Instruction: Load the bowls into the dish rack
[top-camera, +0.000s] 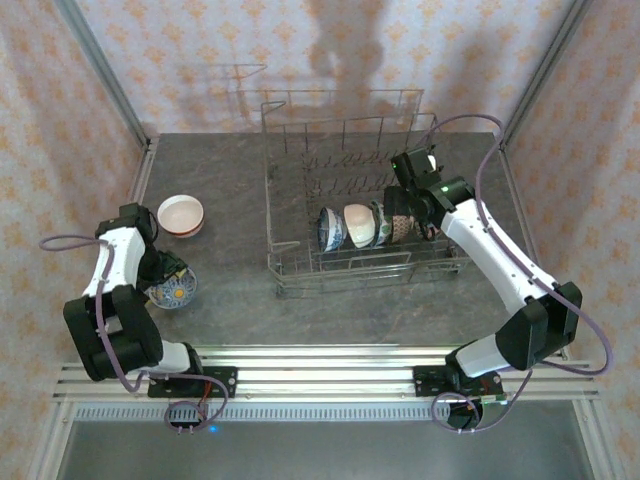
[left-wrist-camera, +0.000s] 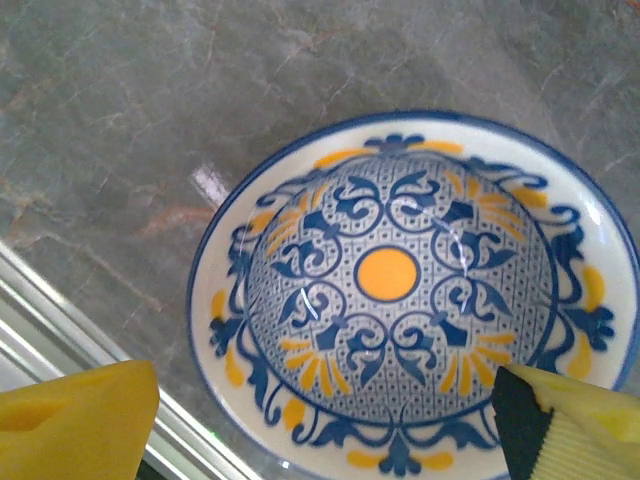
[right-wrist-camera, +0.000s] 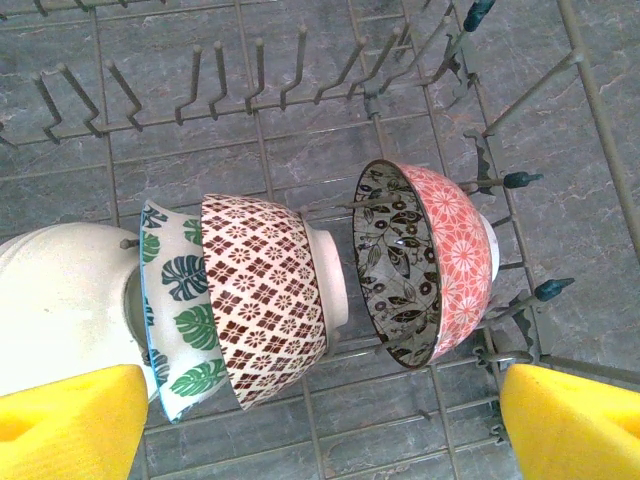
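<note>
**Bowls partly loaded: how to take the next one from the bench (top-camera: 240, 200)**

In the dish rack (top-camera: 300, 262) a row of bowls stands on edge between the tines. From the right wrist one sees a white bowl (right-wrist-camera: 60, 300), a green-leaf bowl (right-wrist-camera: 175, 330) and a brown-diamond bowl (right-wrist-camera: 265, 310) packed closely, and a coral bowl (right-wrist-camera: 450, 250) a little apart. The top view shows also a blue-white bowl (top-camera: 330, 228) at the left end. The right claw (right-wrist-camera: 320, 385) hangs above this row with jaws wide and holds nothing.

Two bowls are not loaded. A pink-rimmed bowl (top-camera: 181, 214) sits upright on the bench, well apart from the rack. The blue-and-yellow bowl (left-wrist-camera: 388, 275) sits upright closer to the arm bases, near the metal rail (left-wrist-camera: 50, 300). The left claw (left-wrist-camera: 325, 400) is directly above it, jaws wide, gripping nothing.

I judge that the step in hand is the grasp of this bowl. The opening looks narrower than the bowl, so a grip across the whole rim seems risky. It is better to pinch the wall, one finger inside and one outside, at the side where the dark pad (left-wrist-camera: 520, 425) is over the rim. Lower slowly until the pads cover the wall well, then close firmly, because glazed ceramic is probably slippery. Lift straight up before travelling, so the foot does not drag toward the rail.
</note>
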